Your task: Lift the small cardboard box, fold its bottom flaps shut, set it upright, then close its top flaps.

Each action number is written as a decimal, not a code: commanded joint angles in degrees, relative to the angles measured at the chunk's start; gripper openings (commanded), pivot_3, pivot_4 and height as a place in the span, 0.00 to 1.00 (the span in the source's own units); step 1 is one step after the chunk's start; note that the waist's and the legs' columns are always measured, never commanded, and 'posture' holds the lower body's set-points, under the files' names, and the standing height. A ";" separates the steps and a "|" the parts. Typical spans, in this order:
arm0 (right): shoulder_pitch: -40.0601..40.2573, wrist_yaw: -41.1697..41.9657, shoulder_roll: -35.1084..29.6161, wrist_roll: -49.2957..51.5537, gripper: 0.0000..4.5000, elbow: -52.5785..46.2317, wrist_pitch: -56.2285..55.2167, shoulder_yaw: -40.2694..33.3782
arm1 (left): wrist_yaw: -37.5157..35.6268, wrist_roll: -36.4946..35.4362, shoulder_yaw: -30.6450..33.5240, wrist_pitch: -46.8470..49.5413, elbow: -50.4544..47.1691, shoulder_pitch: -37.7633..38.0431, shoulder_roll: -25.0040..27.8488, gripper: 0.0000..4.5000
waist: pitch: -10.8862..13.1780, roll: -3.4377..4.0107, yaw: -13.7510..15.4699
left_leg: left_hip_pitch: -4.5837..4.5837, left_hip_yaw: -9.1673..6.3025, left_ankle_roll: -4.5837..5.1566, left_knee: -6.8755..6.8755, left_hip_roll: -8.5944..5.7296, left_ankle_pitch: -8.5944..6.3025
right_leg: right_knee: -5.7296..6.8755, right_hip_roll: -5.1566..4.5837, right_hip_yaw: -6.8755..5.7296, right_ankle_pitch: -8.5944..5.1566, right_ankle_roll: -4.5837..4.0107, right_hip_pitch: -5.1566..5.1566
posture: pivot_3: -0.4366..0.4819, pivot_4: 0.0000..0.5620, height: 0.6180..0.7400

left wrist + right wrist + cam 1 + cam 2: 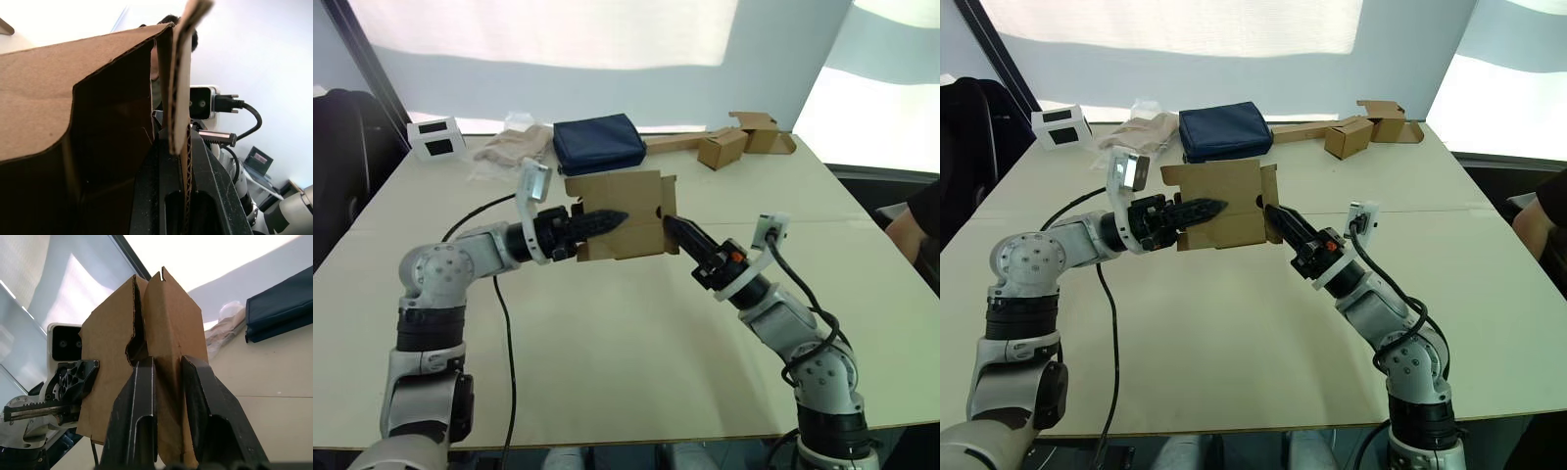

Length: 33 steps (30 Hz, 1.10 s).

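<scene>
The small cardboard box (pixel 625 215) is held clear above the worktop (pixel 607 343), the left hand (pixel 607 221) clamped on one wall and the right hand (pixel 674 228) part open around a flap edge, so flap folding appears under way, next requiring an inward press.

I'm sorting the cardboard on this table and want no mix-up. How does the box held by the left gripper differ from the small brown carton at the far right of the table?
The small cardboard box is lifted off the table, gripped by the left gripper alone; the carton rests on the table, untouched. The held box looks larger and squarer; the carton looks narrower. The carton lies by a long flat cardboard strip; the held box has none. Both are plain, unprinted brown cardboard.
</scene>
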 commanded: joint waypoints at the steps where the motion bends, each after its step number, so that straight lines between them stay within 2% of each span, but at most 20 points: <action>1: -1.10 -2.28 1.79 6.18 0.18 -2.90 0.89 -0.94 | -0.66 0.39 -0.45 -1.40 -0.89 -1.35 -0.39 0.00 | 0.00 0.00 0.00 | 0.00 0.00 0.00 0.00 0.00 0.00 | 0.00 0.00 0.00 0.00 0.00 0.00 | 0.48 0.27 1.00; 8: -1.19 -6.84 2.56 14.95 0.18 -3.53 2.40 -1.61 | -1.40 1.53 -1.57 -2.33 -1.60 -1.16 -1.00 0.00 | 0.00 0.00 -0.02 | 0.00 0.00 0.00 0.00 0.02 0.00 | 0.00 -0.01 0.00 -0.01 -0.01 0.00 | 0.48 0.27 1.00; 18: -1.42 -6.37 1.94 14.69 0.18 -4.69 4.08 2.50 | -0.20 1.24 -0.94 -2.44 -1.25 -2.02 -2.73 0.00 | 0.00 0.00 -0.05 | 0.00 0.00 0.00 0.00 0.01 0.00 | 0.00 0.00 0.01 0.00 0.00 0.00 | 0.48 0.27 1.00; 26: -0.09 -6.42 -1.35 22.09 0.18 0.87 1.50 -8.39 | -1.33 1.27 -0.49 -2.35 -1.38 -1.81 -1.36 0.00 | 0.00 0.00 0.13 | 0.00 0.00 0.00 0.00 0.01 0.00 | 0.00 -0.01 0.01 0.00 0.00 0.00 | 0.48 0.27 1.00; 31: 0.82 -5.87 -2.34 21.89 0.18 2.79 2.16 -9.25 | -1.39 1.34 -0.50 -2.65 -1.67 -1.44 -1.23 0.00 | 0.00 0.00 0.03 | -0.01 0.01 0.00 0.00 0.00 0.00 | -0.02 0.00 0.01 0.00 -0.01 0.00 | 0.48 0.27 1.00; 33: 0.49 -6.36 -2.00 20.46 0.06 3.32 2.16 -8.47 | -1.41 1.36 -0.49 -2.82 -1.72 -1.41 -1.29 0.00 | 0.00 0.00 -0.11 | -0.01 0.00 0.00 -0.01 0.01 0.00 | -0.02 0.03 0.01 0.00 0.00 0.00 | 0.48 0.27 1.00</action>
